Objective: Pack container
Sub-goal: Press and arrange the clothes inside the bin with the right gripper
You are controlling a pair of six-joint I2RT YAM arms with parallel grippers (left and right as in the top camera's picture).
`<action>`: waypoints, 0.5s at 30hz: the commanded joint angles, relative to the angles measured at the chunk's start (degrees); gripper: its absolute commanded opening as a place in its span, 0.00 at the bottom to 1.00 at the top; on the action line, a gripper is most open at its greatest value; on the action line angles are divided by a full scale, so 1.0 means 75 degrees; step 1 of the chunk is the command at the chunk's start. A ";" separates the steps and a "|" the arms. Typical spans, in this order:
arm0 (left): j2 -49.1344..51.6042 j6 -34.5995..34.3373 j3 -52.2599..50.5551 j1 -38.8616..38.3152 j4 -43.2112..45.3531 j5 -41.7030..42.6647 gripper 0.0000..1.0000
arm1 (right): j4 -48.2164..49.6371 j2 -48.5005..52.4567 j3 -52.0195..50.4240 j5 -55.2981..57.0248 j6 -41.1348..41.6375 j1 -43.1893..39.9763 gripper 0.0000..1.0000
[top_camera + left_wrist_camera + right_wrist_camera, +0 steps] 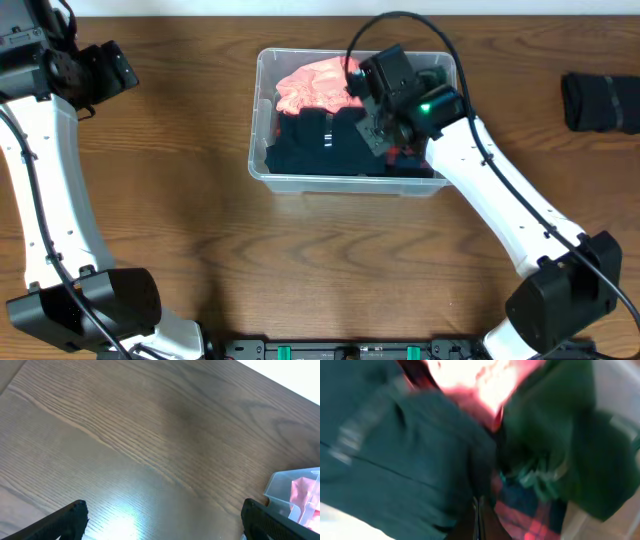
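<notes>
The clear container [262, 160] stands mid-table, holding a pink garment [315, 85] at the back and a dark navy garment [320, 140] in front. My right gripper [378, 135] is down inside it at the right side, over the clothes. In the blurred right wrist view its jaws [479, 505] are pressed together, shut, above the navy garment [395, 450], a green garment [555, 425] and red plaid fabric [530, 520]. Nothing shows between them. My left gripper [110, 65] hangs far left of the container, open over bare wood, with a container corner [285, 485] at the view's right edge.
A dark folded garment [600, 100] lies near the table's right edge. The table's far edge runs along the top of the overhead view. The right arm's cable arches over the container's back rim.
</notes>
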 commanded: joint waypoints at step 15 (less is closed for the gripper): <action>0.0012 0.0012 0.0006 0.0026 -0.0017 -0.0064 0.98 | 0.0959 0.0111 -0.0743 -0.0758 0.0551 0.0163 0.01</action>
